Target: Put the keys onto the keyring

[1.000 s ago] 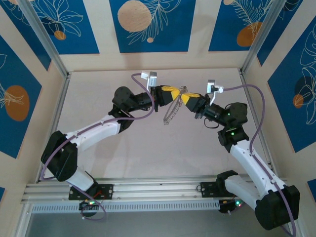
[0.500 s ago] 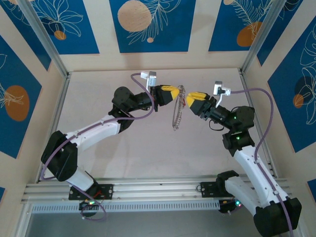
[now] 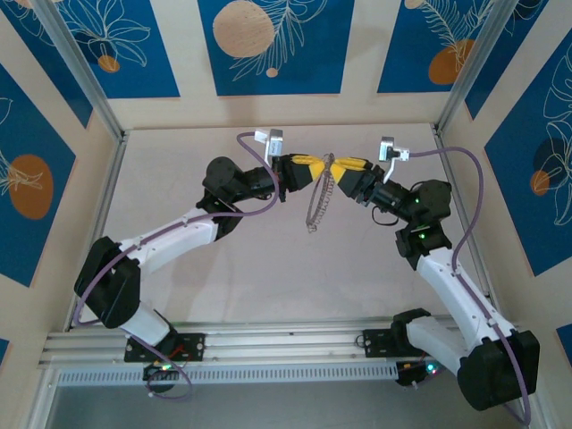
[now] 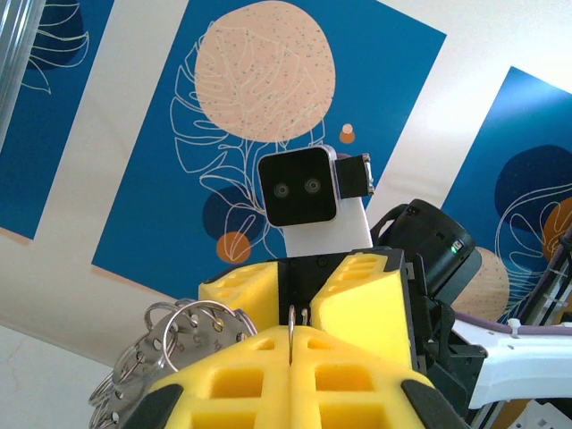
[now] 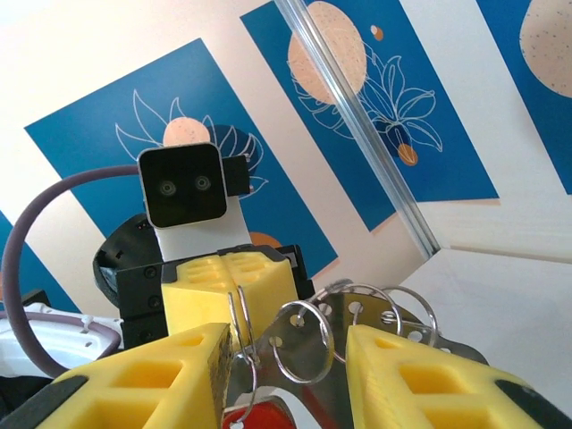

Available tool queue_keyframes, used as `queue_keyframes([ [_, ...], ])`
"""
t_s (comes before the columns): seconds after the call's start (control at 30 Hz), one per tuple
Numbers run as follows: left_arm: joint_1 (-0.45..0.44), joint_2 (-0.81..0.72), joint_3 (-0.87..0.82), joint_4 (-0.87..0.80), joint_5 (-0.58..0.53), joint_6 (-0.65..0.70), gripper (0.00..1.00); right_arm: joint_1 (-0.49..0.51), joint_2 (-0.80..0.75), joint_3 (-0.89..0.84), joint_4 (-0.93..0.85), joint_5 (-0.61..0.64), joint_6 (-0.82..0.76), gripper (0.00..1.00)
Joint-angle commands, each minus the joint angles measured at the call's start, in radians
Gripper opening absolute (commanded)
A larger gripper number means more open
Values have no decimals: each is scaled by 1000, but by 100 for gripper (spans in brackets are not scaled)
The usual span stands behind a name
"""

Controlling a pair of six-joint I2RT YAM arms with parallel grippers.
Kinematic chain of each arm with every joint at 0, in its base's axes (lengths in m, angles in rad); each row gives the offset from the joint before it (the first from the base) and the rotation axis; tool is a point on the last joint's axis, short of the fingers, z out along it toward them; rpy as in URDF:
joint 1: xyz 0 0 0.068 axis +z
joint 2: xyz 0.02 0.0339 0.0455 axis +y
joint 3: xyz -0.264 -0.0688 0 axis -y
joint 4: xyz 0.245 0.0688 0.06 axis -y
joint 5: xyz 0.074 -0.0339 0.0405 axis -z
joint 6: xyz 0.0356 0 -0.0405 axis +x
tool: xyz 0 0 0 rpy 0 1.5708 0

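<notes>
I am bringing my right claw back to the keyring

My left claw [image 3: 318, 166] is staying clamped on the keyring [image 3: 318, 202], which is hanging above the table between my arms. My right claw [image 3: 343, 167], clear of it half a second ago, is now standing partly open around its loops, with the red key [image 5: 253, 417] just below.

left gripper [image 4: 290, 366]: 6 o'clock, yellow pads pinched together on thin keyring [image 4: 291, 323] wire
right gripper [image 4: 300, 284]: centre, facing, jaws apart
metal rings [image 4: 174, 335]: bunched, 8 o'clock

Keyring [image 3: 319, 202] between left hand [image 3: 318, 168], right hand [image 3: 340, 168]
</notes>
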Motion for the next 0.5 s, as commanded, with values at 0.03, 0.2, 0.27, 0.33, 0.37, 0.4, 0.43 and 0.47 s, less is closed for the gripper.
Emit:
queue_keyframes([
  [0.03, 7, -13, 0, 66, 15, -16, 0, 15, 9, 41, 65, -2, 6, 39],
  [0.2, 6, -12, 0, 65, 16, -17, 0, 28, 24, 49, 71, -4, 1, 38],
  [0.27, 7, -12, 0, 64, 15, -14, 0, 33, 30, 53, 71, -7, -2, 36],
  [0.33, 7, -12, 1, 64, 16, -13, 0, 38, 34, 54, 71, -7, -4, 34],
  [0.37, 6, -12, 1, 62, 16, -12, 0, 40, 36, 55, 70, -6, -5, 32],
  [0.4, 6, -13, 2, 63, 17, -12, 0, 42, 36, 55, 70, -7, -7, 31],
  [0.43, 6, -13, 2, 60, 17, -10, 0, 45, 38, 54, 70, -6, -9, 29],
  [0.47, 7, -13, 2, 59, 18, -11, 0, 46, 40, 54, 70, -7, -9, 26],
])
